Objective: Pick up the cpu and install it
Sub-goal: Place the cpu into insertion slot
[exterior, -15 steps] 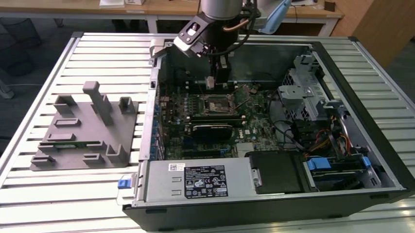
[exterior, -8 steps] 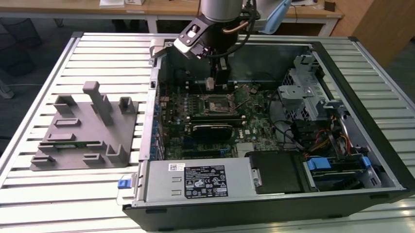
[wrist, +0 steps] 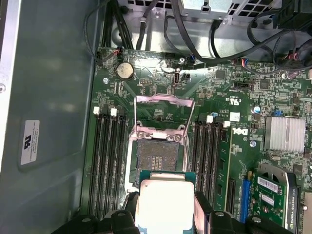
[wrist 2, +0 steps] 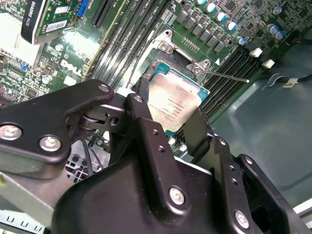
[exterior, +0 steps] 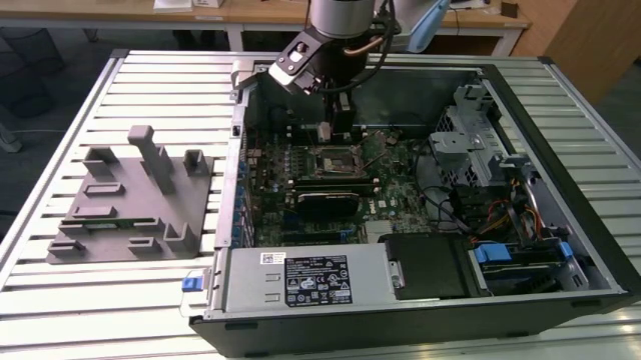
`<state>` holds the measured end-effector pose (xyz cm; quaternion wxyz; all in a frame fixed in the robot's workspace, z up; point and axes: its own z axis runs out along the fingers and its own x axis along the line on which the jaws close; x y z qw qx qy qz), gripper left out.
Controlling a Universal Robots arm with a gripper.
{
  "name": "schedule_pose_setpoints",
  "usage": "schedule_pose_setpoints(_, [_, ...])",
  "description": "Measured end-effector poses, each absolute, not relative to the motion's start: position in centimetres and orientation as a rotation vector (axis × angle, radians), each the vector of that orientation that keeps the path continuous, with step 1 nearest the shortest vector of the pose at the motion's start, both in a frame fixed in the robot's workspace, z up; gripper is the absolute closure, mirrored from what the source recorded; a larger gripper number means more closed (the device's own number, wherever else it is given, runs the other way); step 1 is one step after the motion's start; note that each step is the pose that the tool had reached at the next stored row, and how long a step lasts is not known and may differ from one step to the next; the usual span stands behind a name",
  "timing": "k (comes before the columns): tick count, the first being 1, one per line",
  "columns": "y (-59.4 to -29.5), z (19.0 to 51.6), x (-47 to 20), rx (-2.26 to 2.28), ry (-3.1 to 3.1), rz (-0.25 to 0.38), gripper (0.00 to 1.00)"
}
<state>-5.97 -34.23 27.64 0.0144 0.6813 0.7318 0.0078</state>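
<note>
My gripper (exterior: 334,127) hangs inside the open computer case, shut on the cpu (wrist 2: 176,100), a small flat square chip with a silvery top and green edge. In both wrist views the black fingers (wrist: 203,210) clamp two opposite sides of the cpu (wrist: 163,202). The chip sits a little above the motherboard, just beside the black socket (wrist: 156,157). The socket's metal frame (wrist: 164,100) is flipped up and its contact field is bare. In the exterior view the socket (exterior: 332,160) lies just below the gripper.
Memory slots (wrist: 108,161) flank the socket on both sides, and a green card (wrist: 273,192) stands close by. The case (exterior: 601,247) holds a drive cage (exterior: 470,142), cables and a power supply (exterior: 300,277). A grey plastic fixture (exterior: 130,199) lies on the slatted table at the exterior view's left.
</note>
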Motion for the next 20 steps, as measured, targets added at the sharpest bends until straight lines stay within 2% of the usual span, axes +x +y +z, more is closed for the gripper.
schedule_pose_setpoints(20, [-34.1, 25.0, -5.1, 2.124, 2.276, 0.024, 0.47])
